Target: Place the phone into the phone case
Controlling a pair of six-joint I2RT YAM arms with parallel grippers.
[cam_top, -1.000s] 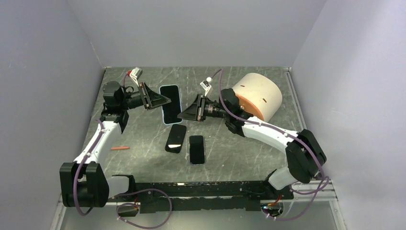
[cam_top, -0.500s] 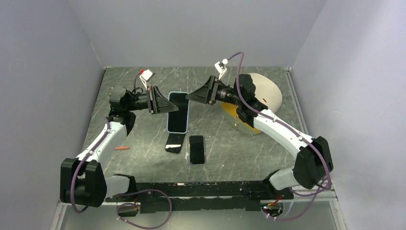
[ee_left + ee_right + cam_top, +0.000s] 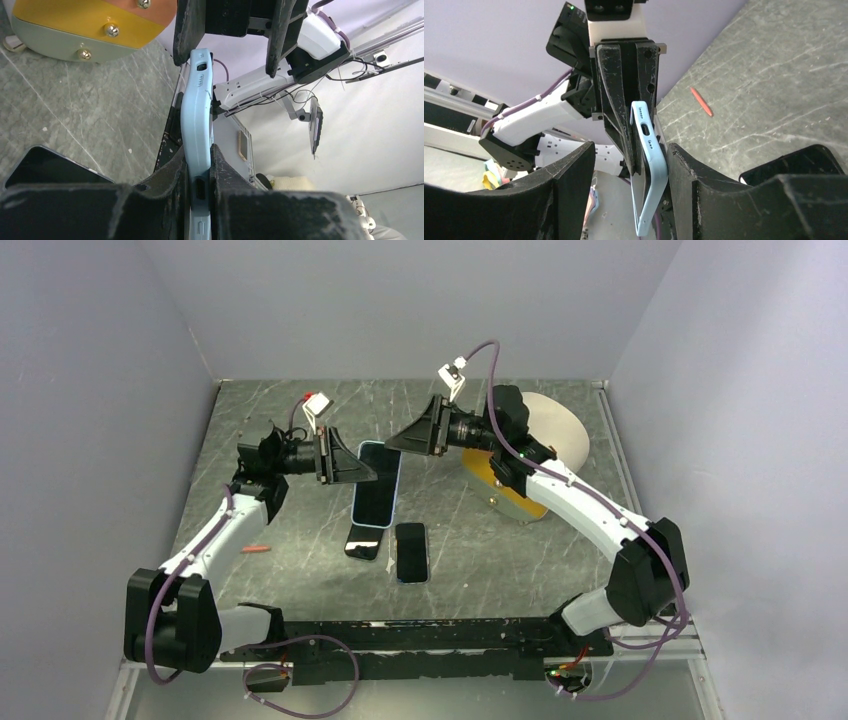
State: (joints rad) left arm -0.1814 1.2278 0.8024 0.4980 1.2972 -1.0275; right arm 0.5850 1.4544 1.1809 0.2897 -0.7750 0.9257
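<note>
Left gripper (image 3: 199,156) is pinching the blue case (image 3: 196,110) by one end; right gripper (image 3: 631,152) is straddling the other, jaws apart.

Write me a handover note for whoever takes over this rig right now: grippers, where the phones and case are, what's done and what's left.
Left gripper: shut on one end of the light-blue phone case, holding it off the table.
Right gripper: open, its fingers either side of the case's other end.
One black phone lies flat on the table. Another black phone lies beside it, its far end hidden by the raised case in the top view.
Done: case picked up.
Left: press the phone already in the case fully into place.
</note>
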